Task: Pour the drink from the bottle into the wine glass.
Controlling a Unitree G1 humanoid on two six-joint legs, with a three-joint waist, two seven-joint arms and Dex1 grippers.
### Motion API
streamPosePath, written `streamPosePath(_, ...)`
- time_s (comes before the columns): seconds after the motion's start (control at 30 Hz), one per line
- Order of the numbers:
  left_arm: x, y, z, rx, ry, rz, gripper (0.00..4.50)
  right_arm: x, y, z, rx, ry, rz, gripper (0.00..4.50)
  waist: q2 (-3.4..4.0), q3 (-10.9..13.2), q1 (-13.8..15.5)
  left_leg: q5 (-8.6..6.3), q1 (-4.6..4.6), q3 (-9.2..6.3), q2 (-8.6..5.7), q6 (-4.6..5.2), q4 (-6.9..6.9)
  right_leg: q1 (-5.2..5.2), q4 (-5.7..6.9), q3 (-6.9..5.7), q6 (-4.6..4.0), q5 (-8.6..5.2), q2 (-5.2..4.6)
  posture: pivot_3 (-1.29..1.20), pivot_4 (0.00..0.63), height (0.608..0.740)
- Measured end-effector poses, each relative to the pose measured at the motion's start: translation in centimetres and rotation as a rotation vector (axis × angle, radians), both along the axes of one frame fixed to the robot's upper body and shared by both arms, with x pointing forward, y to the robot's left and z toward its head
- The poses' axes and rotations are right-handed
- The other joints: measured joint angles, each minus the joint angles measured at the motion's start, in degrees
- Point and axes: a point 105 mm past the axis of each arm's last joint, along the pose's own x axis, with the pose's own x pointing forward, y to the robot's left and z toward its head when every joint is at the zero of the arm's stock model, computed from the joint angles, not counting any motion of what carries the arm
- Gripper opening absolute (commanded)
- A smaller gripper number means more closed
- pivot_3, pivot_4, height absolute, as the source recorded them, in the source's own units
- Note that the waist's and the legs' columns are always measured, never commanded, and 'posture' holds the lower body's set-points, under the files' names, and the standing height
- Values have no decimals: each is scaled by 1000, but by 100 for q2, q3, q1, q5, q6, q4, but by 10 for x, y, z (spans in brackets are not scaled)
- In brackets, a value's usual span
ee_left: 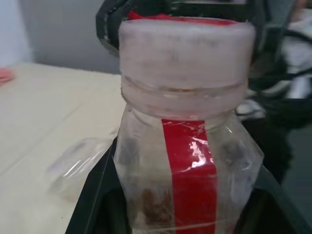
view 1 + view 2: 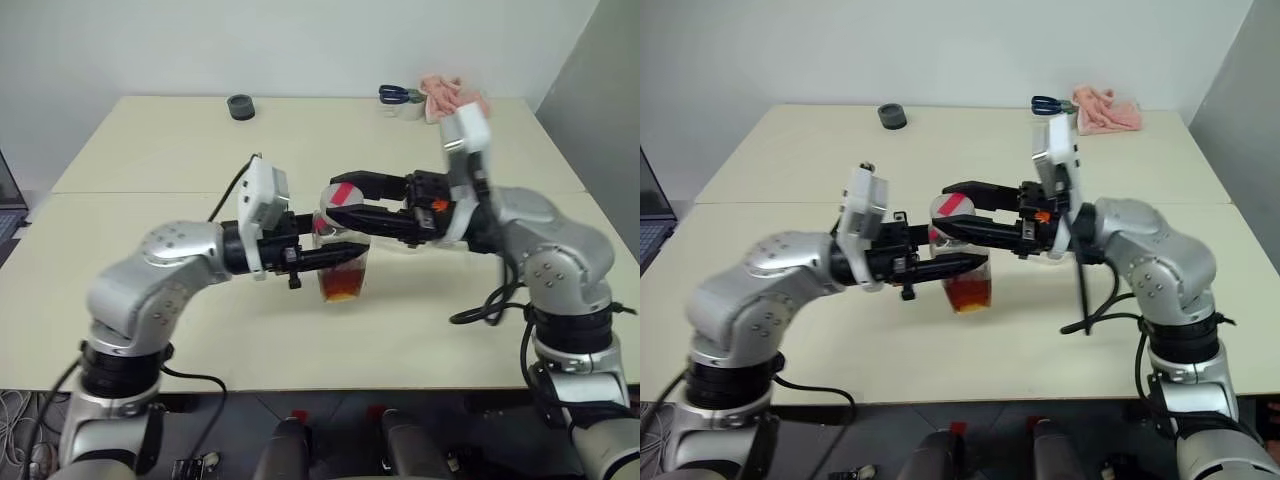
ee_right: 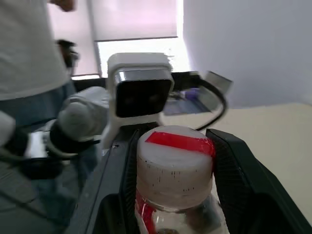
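The bottle (image 2: 340, 272) hangs just above the middle of the table, upright, with amber drink (image 2: 341, 287) in its lower part. My left gripper (image 2: 350, 256) comes in level from the left and is shut on the bottle's clear body (image 1: 146, 170). My right gripper (image 2: 335, 206) reaches in from the right, and its two fingers press both sides of the red-and-white cap (image 3: 175, 161). A blurred clear shape that may be the wine glass (image 1: 78, 163) stands on the table beyond the bottle, mostly hidden behind my right gripper in the eye views.
At the table's far edge lie a black tape roll (image 2: 240, 106), blue-handled scissors (image 2: 400, 94) and a pink cloth (image 2: 455, 96). A laptop's corner (image 2: 8, 212) shows at the far left. A person (image 3: 34, 53) stands beyond my left arm in the right wrist view.
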Motion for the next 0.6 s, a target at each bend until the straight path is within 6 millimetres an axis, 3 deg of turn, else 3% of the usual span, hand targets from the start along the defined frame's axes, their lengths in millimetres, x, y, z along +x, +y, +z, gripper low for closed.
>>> streamPosePath(0.13,-7,-1,3,21,32,-75,1841,-4,-1,1,1,17,104,1830,0,0,8,0,0,1,-1,0,1,0,1,0,0,0,-1,0,150,740)
streamPosePath(0.33,-6,-9,-1,45,16,-110,1841,2,-2,-2,-25,46,92,3789,0,0,13,1,-3,1,0,-1,1,-6,1,2,0,0,-1,0,150,740)
streamPosePath(0.4,-1,-9,-5,55,-41,-70,1841,7,-14,-9,-35,68,-4,4460,0,0,38,1,-3,1,-1,-1,-1,-6,-1,3,-1,0,-3,0,150,740)
streamPosePath(0.53,10,-6,-19,40,-51,46,1841,11,-41,-34,-46,139,-211,4484,-1,1,77,0,-10,1,-4,-1,1,-6,-4,5,0,0,-9,0,150,740)
streamPosePath(0.6,15,-7,-21,17,-54,96,1841,8,-45,-41,-46,144,-286,4484,-2,2,70,0,-9,2,-4,-1,2,-6,-2,6,0,0,-9,0,150,740)
